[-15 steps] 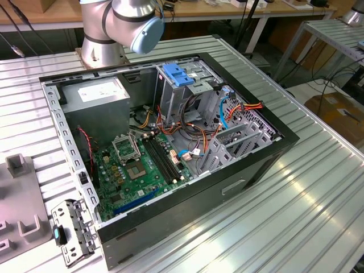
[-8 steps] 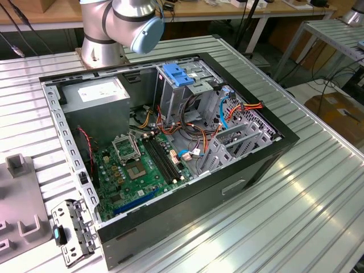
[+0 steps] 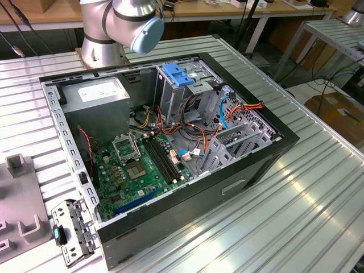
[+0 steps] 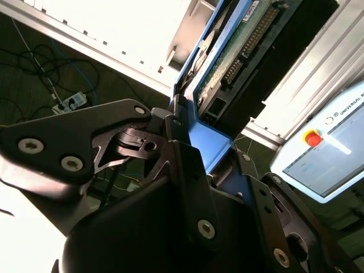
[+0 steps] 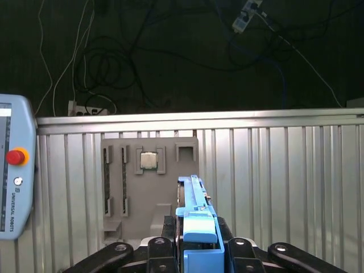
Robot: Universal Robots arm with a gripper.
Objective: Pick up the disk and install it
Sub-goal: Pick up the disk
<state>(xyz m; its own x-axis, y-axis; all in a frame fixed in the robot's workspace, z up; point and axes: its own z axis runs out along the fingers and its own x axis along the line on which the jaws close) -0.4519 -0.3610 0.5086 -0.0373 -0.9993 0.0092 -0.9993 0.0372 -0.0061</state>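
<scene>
The black, multi-link tool (image 4: 213, 165) is closed on the disk (image 4: 239, 51), a flat rectangular hard drive with blue plastic side rails. In the second wrist view its fingers (image 4: 190, 170) press against the blue rail at one end of the drive, whose bare green circuit board and row of connector pins face the camera. In the first wrist view the tool (image 5: 199, 244) grips the disk (image 5: 196, 199) edge-on, so that it shows as a narrow blue strip rising between the black finger links.

Beyond the held disk lies the ribbed aluminium worktop (image 5: 284, 187). On it rests a flat grey moulded fixture plate (image 5: 148, 193) with a small square silver processor chip (image 5: 149, 161) seated in one of its pockets. A light grey handheld control pendant (image 5: 14, 187) with a red push-button lies near the plate, on the same surface. Past the worktop's far edge, dark cables (image 5: 114, 62) and a white power strip (image 5: 247, 11) lie on the floor.

In the exterior view, a black open desktop computer case (image 3: 187, 199) lies on its side on the worktop (image 3: 296, 199). Inside are a green motherboard (image 3: 142, 170), a large grey power-supply box (image 3: 99, 94) and a blue plastic bracket (image 3: 177, 75) atop the metal drive cage. The silver robot arm base (image 3: 119, 23) stands behind the case.
</scene>
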